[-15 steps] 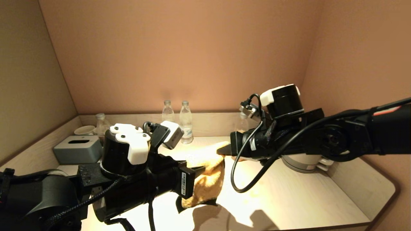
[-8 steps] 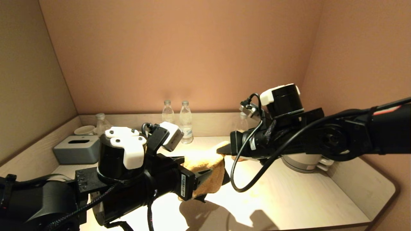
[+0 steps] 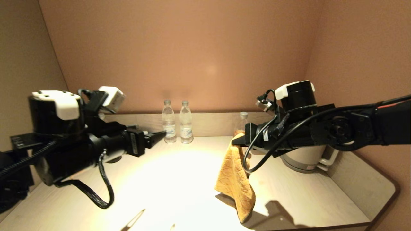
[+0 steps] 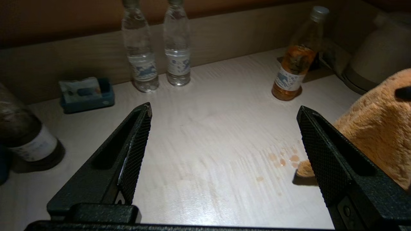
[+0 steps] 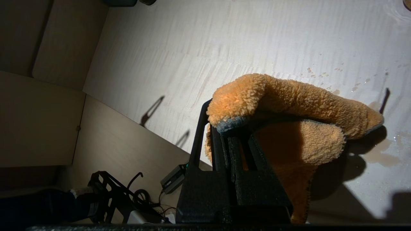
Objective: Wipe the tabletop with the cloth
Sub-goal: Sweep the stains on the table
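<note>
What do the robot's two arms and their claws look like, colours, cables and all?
Both arms are matte black with bulky round joints, each topped by a white cap. A loose black cable loops under each wrist, where a small white-and-black camera box sits. The right arm shows a red-orange stripe near the shoulder. The left claw has long, tapering black fingers with cross-hatched pads; the right claw is black too.

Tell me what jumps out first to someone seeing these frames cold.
The orange cloth dangling from the right gripper, which is shut on its top edge, with the low corner near the tabletop at front right. Next, the left gripper, raised at the left with fingers wide open and holding nothing. Then small amber droplets on the wood near a bottle of orange liquid.
</note>
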You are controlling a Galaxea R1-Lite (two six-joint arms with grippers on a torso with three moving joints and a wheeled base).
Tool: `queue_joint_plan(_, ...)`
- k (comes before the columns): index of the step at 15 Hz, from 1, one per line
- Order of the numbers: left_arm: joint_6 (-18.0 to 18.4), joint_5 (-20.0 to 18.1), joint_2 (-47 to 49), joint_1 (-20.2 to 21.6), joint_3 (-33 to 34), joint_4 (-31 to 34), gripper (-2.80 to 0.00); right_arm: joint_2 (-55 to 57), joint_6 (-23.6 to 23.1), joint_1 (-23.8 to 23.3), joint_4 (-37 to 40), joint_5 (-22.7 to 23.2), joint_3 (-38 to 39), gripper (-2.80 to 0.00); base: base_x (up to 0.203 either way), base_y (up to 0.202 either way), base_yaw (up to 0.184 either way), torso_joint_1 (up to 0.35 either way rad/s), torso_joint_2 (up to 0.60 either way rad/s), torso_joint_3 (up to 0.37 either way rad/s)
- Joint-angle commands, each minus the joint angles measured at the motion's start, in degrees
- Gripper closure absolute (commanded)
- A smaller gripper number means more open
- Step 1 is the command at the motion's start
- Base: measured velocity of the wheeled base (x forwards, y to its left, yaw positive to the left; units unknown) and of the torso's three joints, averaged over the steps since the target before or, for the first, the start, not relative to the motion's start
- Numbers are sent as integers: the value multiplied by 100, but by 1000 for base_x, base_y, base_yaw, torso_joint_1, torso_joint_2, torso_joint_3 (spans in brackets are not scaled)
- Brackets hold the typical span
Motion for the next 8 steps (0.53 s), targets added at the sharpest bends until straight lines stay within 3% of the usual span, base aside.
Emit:
queue_joint_plan(1, 160, 3, -955, 818, -88, 317, -280, 12, 15, -106, -1, 14, 4, 0, 0, 0, 0, 0, 0, 0)
queue_joint_plan(5, 304, 28, -1844, 1577, -392, 1336, -280, -12, 6, -173, 7, -4, 8, 0, 0, 0, 0, 0, 0, 0)
queue_joint_plan(8, 310, 302, -2606, 2018, -558, 2176, -280, 5, 6, -279, -2, 5, -1, 0, 0, 0, 0, 0, 0, 0)
